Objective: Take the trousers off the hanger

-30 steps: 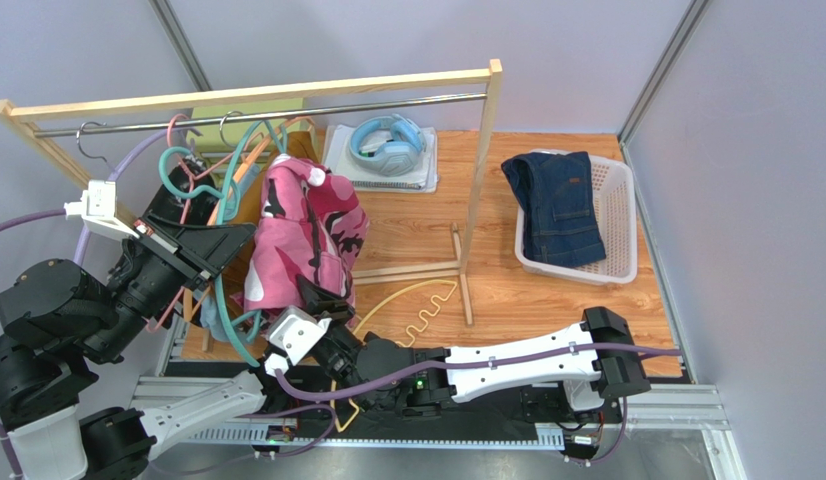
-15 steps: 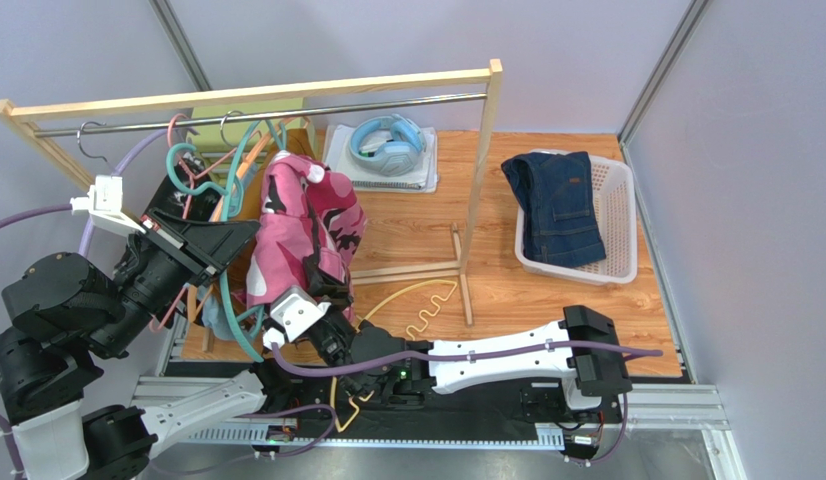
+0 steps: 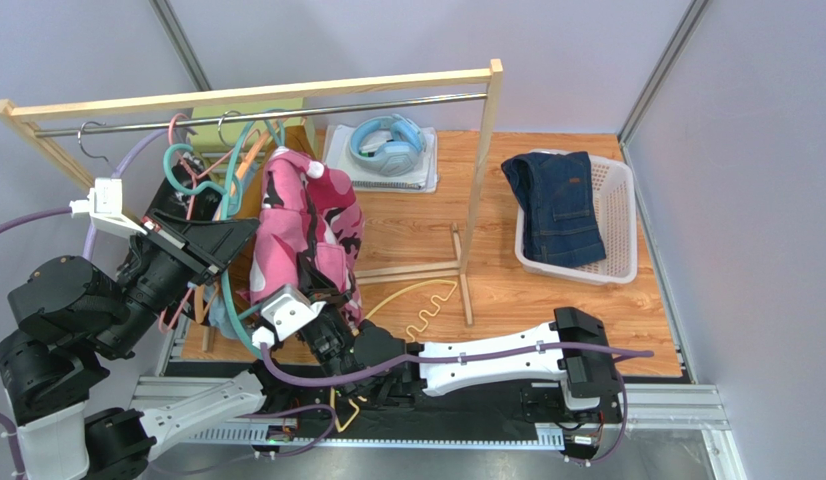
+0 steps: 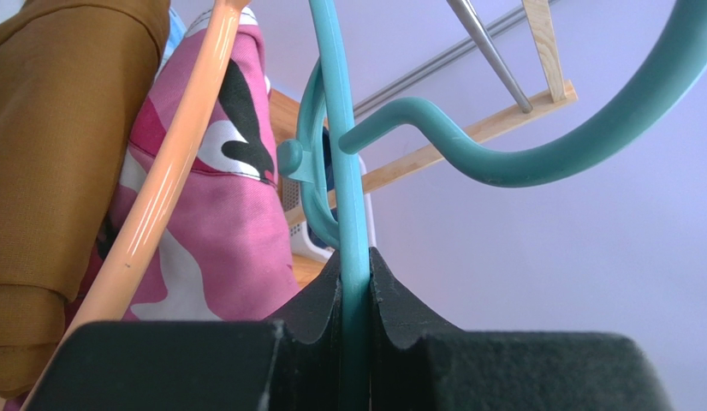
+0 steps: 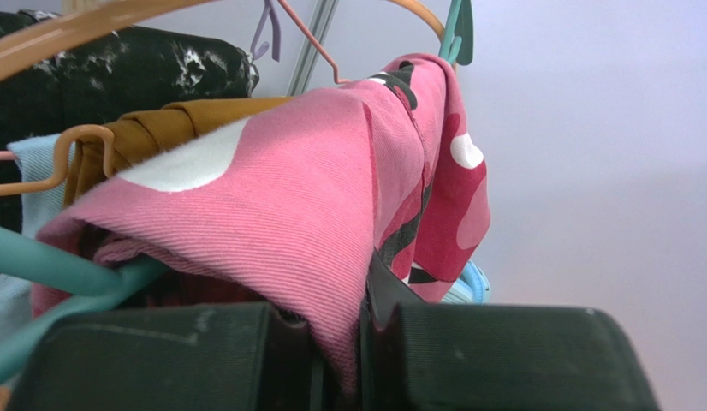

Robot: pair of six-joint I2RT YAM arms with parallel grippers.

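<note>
Pink camouflage trousers (image 3: 309, 232) hang over a teal hanger (image 4: 344, 171) under the rack's rail. My left gripper (image 4: 355, 295) is shut on that hanger's thin bar, at the left of the rack (image 3: 242, 235). My right gripper (image 5: 359, 342) is shut on the lower edge of the pink trousers (image 5: 288, 197), just below them in the top view (image 3: 327, 305). Behind the pink pair hang mustard-brown (image 5: 186, 120), black speckled (image 5: 134, 68) and light blue (image 5: 32, 171) trousers. Dark navy trousers (image 3: 557, 210) lie in the white basket (image 3: 619, 205).
The wooden rack (image 3: 482, 150) with its metal rail spans the back left, and its foot (image 3: 457, 265) reaches forward. Blue headphones (image 3: 387, 142) rest on a notebook behind it. A yellow hanger (image 3: 419, 305) lies on the wooden board near my right arm.
My right gripper has moved to the pink trousers and shut on their lower edge. The left gripper keeps its hold on the teal hanger, hardly shifted.
</note>
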